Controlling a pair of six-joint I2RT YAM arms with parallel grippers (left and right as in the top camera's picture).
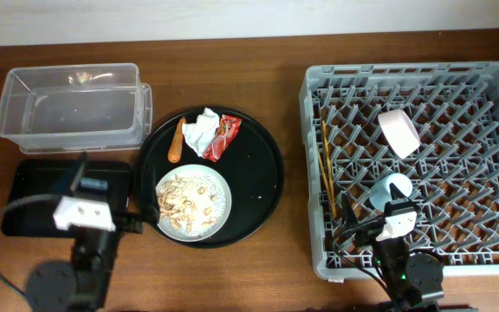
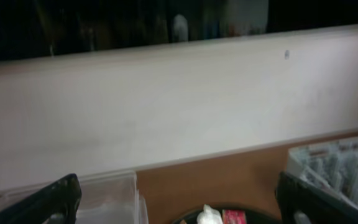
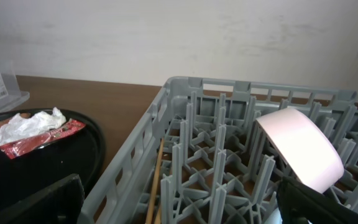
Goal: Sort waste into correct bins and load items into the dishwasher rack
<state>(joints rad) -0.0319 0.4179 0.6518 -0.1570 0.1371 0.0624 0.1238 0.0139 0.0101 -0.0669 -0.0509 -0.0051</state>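
— What's next?
— My left gripper (image 2: 179, 190) hangs spread, empty. The carrot (image 1: 176, 141), napkin (image 1: 200, 130) and wrapper (image 1: 223, 137) lie on the round tray (image 1: 262, 182), scraps (image 1: 183, 201) on the plate (image 1: 223, 201). I'd pinch the napkin's peak first. My right gripper (image 3: 182, 193), spread too, hovers over the rack (image 1: 405, 71).

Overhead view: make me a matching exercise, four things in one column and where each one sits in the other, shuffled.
1 chopsticks
2 carrot stick
3 food scraps
4 white bowl

A on the white plate
B tilted among the dishwasher rack pegs
C on the round black tray beside the napkin
D lying along the rack's left side

Pairs: 1-D, 2-C, 3-A, 4-B
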